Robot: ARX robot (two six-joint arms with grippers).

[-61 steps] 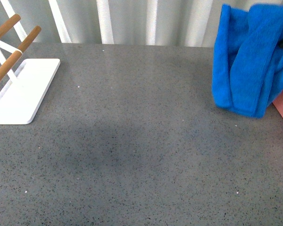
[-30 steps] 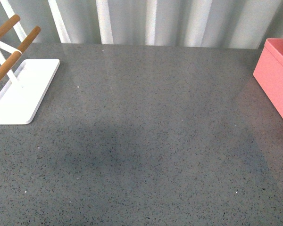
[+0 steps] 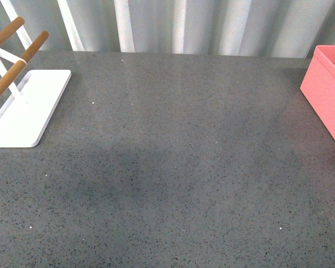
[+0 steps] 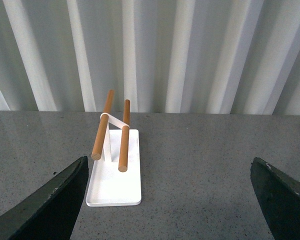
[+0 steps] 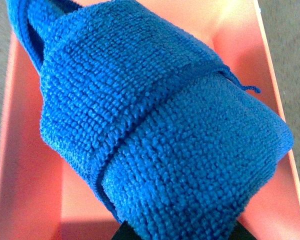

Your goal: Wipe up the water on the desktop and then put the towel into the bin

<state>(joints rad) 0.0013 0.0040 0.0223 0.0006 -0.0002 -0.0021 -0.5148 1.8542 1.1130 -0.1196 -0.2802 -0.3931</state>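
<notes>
Towel gone from front view, now gripped by right tool over bin; left tool open; early release risks snagging rim

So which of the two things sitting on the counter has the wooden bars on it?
The white rack at the desktop's left side; brown wooden bars cross above its flat base. The pink bin, at the right edge, is a plain smooth-walled box.
</notes>
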